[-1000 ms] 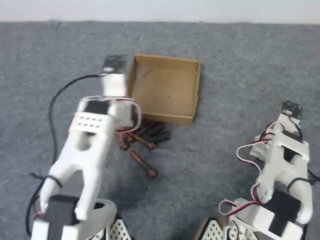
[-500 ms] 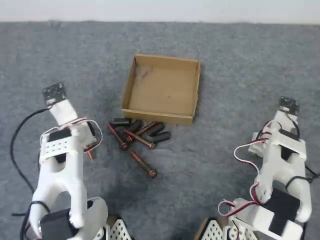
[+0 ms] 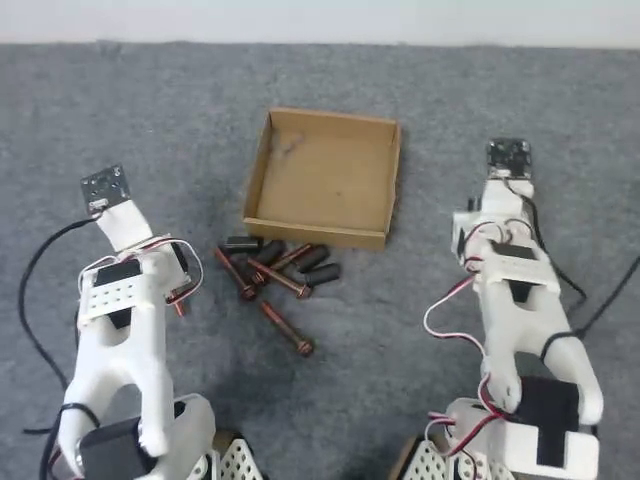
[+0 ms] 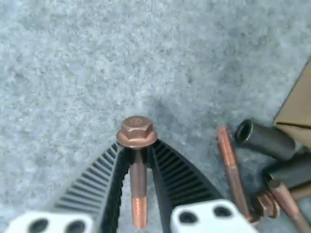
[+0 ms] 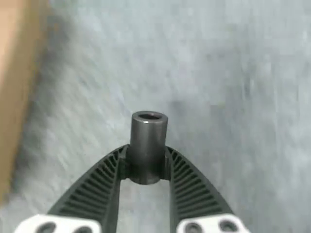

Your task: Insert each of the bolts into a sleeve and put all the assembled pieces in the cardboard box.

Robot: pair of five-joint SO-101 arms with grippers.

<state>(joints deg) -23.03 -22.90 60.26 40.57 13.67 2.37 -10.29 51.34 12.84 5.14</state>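
No piece joined yet — cardboard box empty, left gripper pinching a bolt, right gripper pinching a sleeve, the other bolts and loose sleeves just beside the box.

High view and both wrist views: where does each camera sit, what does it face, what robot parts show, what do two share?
High view: fixed overhead, looking down on cardboard box, bolt-and-sleeve pile, left arm, right arm.
Left wrist view: on left wrist, facing carpet; left fingers grip a bolt.
Right wrist view: on right wrist, facing carpet; right fingers grip a sleeve.
Shared: high and left wrist views show the bolt-and-sleeve pile.
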